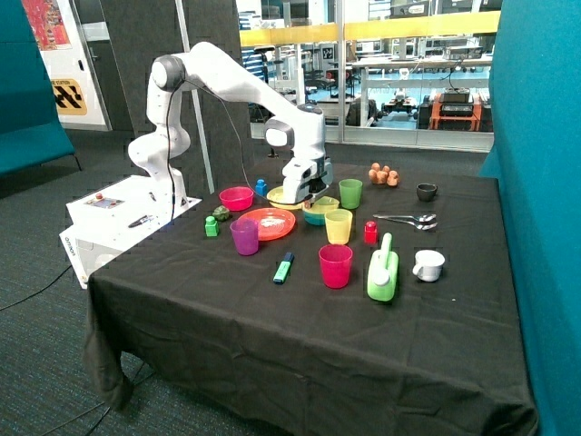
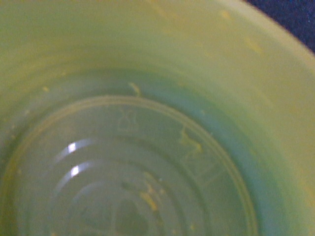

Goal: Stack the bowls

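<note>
While my wrist camera is filling with the pale yellow inside of the yellow bowl [image 2: 162, 123], ringed with moulded circles and flecked with small crumbs, I am seeing it sitting nested in the blue bowl [image 1: 316, 216] near the middle of the black table [image 1: 300, 354]. The pink bowl [image 1: 236, 197] is standing apart to the left, unstacked, beyond the orange plate [image 1: 268, 222]. My arm is arching over from its base at the far left and pointing straight down, with my gripper [image 1: 304, 193] hanging low at the far left edge of the stacked pair, just beside the yellow bowl's rim. Whether my fingers are spread or closed, I cannot tell. A green cup [image 1: 350, 193] is standing just right of me.
</note>
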{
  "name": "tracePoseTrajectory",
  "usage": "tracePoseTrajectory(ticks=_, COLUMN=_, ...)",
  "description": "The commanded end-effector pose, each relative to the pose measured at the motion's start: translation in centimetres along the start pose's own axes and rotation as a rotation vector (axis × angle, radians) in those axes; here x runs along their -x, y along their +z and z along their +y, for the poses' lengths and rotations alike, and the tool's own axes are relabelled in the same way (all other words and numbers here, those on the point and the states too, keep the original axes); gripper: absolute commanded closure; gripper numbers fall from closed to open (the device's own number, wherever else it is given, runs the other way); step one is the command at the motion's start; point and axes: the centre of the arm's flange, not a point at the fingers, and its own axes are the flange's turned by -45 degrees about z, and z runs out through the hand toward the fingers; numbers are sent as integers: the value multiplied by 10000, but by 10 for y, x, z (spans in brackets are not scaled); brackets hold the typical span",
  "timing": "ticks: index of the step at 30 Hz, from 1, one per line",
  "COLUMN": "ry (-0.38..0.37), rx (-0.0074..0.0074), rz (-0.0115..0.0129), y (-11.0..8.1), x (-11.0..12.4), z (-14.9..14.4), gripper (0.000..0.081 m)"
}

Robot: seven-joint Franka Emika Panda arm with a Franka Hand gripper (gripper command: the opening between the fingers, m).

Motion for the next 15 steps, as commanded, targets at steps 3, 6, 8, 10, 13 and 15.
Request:
tracePoseTrajectory(ticks=3, ry=-94, rx=7, rz=23, y=1, x=3, z=4, gripper=461)
tracePoseTrajectory(ticks=6, ry=-115, rx=7, rz=23, y=1, x=4, z=6, gripper=429)
tracePoseTrajectory(ticks=8, ry=-144, rx=7, rz=23, y=1, x=5, z=6, gripper=415)
tracePoseTrajectory(ticks=10, ry=-165, rx=7, rz=23, y=1, x=6, z=6, gripper=411)
tracePoseTrajectory(ticks=13, ry=-195, rx=7, rz=23, y=0, x=6, z=6, gripper=396)
tracePoseTrajectory(ticks=15, ry=-257, rx=7, rz=23, y=-1, x=7, z=6, gripper=395)
